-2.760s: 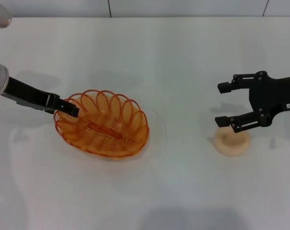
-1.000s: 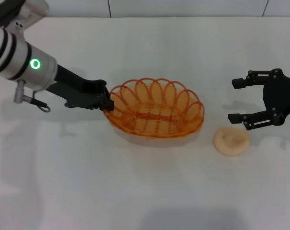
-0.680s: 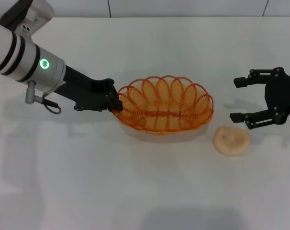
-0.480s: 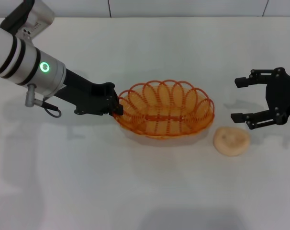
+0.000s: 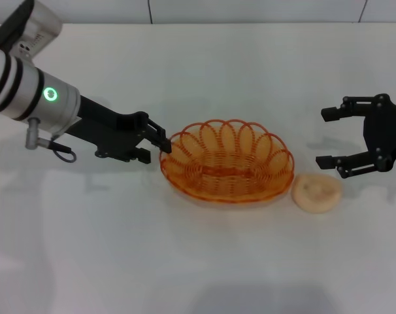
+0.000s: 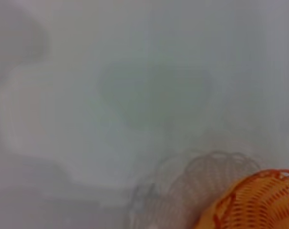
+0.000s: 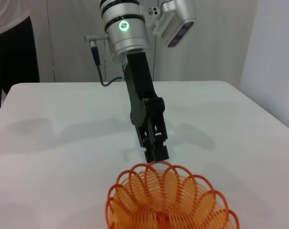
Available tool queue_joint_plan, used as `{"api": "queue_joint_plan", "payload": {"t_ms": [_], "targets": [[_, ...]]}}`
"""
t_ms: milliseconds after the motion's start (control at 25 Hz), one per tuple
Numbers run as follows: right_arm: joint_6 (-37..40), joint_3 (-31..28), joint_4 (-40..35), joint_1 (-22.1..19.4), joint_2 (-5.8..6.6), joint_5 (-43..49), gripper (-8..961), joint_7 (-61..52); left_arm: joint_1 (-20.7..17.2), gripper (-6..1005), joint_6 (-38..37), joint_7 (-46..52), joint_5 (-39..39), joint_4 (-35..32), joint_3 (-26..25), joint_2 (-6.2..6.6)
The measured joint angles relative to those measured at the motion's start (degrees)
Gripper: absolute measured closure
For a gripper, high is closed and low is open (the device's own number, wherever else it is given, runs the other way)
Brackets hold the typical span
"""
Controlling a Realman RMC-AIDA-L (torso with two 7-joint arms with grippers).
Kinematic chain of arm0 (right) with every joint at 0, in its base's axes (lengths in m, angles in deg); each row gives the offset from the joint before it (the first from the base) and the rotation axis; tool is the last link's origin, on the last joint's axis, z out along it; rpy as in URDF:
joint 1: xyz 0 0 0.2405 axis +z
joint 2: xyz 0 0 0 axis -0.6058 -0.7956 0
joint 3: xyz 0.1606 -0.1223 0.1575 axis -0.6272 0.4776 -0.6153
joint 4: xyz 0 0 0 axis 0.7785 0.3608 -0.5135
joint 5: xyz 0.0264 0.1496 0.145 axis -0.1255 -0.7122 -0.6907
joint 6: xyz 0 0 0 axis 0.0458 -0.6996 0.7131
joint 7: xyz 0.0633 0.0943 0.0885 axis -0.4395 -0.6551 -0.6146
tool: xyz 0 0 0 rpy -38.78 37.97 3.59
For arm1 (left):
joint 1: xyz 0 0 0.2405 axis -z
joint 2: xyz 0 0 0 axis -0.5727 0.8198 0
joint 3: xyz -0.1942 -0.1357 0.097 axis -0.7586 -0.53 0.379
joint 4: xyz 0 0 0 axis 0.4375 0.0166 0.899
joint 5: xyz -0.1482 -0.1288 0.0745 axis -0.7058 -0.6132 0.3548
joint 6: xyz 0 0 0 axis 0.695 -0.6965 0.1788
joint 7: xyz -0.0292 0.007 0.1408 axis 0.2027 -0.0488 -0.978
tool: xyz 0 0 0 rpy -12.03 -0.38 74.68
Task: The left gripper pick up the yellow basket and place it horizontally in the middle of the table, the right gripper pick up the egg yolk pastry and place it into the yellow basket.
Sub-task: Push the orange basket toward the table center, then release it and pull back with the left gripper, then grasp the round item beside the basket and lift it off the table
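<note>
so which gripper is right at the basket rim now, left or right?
The left gripper, open at the yellow basket's left rim. The right gripper, also open, hangs apart from the basket, above the egg yolk pastry.

Yellow basket [image 5: 227,161] now set down mid-table, left pincer [image 5: 157,144] freshly released.

Head cam looks down and forward from above the yellow basket [image 5: 227,170], taking in the whole table [image 5: 198,261]. Left wrist cam sits right up against the basket's [image 6: 259,202] rim, facing the tabletop. Right wrist cam looks low across the basket [image 7: 168,202] toward the left gripper [image 7: 156,152]. All three share the basket.
</note>
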Motion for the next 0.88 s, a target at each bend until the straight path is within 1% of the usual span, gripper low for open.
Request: {"api": "queue_joint_plan", "payload": {"t_ms": [80, 160, 200, 280, 440, 520, 640, 720, 800, 880], "targets": [[0.0, -0.1, 0.0, -0.1, -0.02, 0.0, 102, -0.1, -0.2, 662, -0.3, -0.3, -0.1, -0.4, 0.0, 0.32], [0.0, -0.2, 0.1, -0.2, -0.12, 0.0, 102, -0.1, -0.3, 565, -0.7, -0.4, -0.1, -0.4, 0.0, 0.62], [0.0, -0.2, 0.1, -0.3, -0.15, 0.0, 102, -0.2, -0.3, 516, -1.6, -0.5, -0.1, -0.7, 0.0, 1.03], [0.0, -0.2, 0.1, -0.3, -0.18, 0.0, 102, -0.7, -0.4, 419, -2.0, -0.6, 0.0, -0.9, 0.0, 1.22], [0.0, -0.3, 0.1, -0.4, -0.16, 0.0, 102, -2.4, -3.4, 328, -4.5, -3.7, -1.5, -7.0, -0.3, 2.07], [0.1, -0.3, 0.1, -0.4, -0.10, 0.0, 102, -3.7, -5.2, 282, -5.3, -8.4, -4.3, -9.2, -1.2, 3.01], [0.4, -0.3, -0.3, -0.4, -0.03, 0.1, 102, -6.2, -7.7, 214, -7.0, -18.4, -10.2, -9.9, -4.2, 4.46], [0.4, -0.1, -1.2, -0.4, 0.01, 0.6, 102, -8.6, -9.7, 213, -8.2, -25.8, -14.2, -9.8, -6.5, 5.20], [0.3, 0.0, -2.5, -0.4, -0.04, 1.6, 102, -11.2, -11.8, 211, -9.4, -34.9, -18.3, -9.7, -9.0, 5.47], [0.5, 0.5, -4.3, -0.4, -0.35, 3.1, 102, -14.1, -14.2, 210, -11.1, -44.7, -21.8, -9.6, -11.1, 5.69]]}}
